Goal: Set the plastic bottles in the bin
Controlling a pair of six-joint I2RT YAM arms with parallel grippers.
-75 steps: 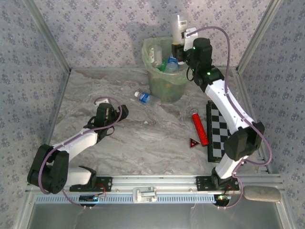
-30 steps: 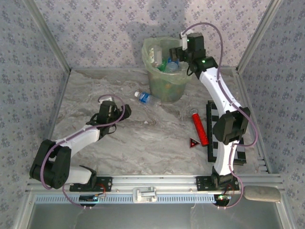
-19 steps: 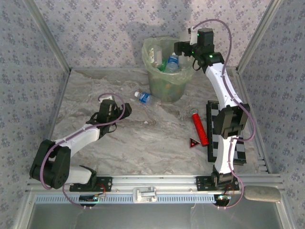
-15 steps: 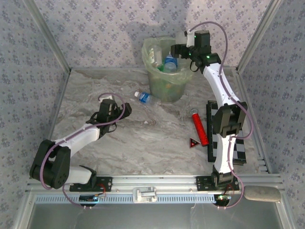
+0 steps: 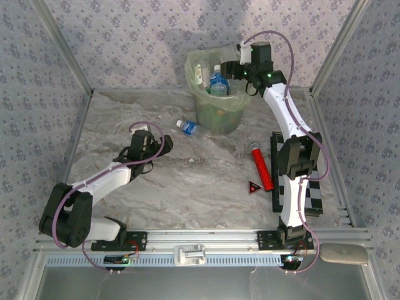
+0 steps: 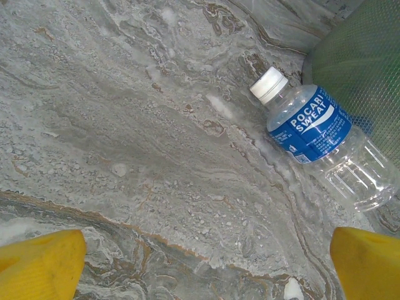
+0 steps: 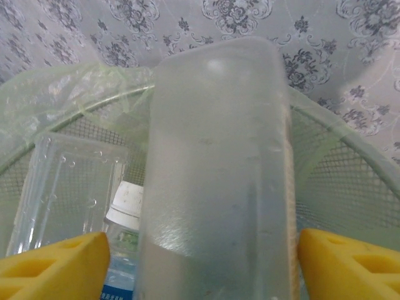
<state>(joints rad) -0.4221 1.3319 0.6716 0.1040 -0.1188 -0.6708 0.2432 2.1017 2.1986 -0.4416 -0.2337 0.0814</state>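
We saw the left fingers (image 6: 37, 265) spread wide over the desk (image 6: 125, 156), near a blue-labelled bottle (image 6: 319, 137) lying left of the bin (image 5: 219, 112). The right fingers (image 7: 350, 262) stood parted around a cloudy bottle (image 7: 219, 175) at its mouth.

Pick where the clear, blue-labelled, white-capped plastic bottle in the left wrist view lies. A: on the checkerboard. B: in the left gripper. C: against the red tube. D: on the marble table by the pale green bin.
D: the clear blue-labelled plastic bottle lies on its side on the marble table, beside the pale green translucent bin, ahead of the open left gripper.
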